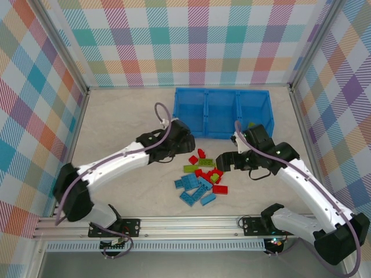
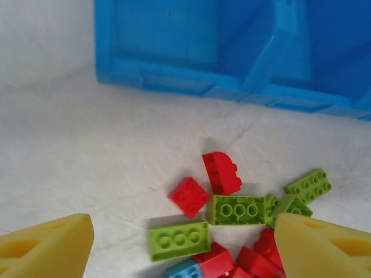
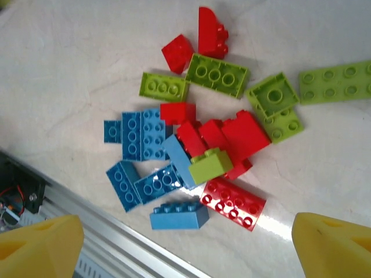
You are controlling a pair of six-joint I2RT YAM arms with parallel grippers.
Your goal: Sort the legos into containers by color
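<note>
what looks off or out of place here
Nothing broken. The bricks lie in one mixed heap on the table in front of the bin. One lime brick sits tilted atop red bricks; a second lime brick lies upside down, hollow side up.

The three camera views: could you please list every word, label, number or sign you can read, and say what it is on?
No readable text anywhere.
The blue bin has plain walls without a label.
The bricks show bare studs; any marking on them is too small to read.
The checked walls carry a pattern, no writing.
</note>
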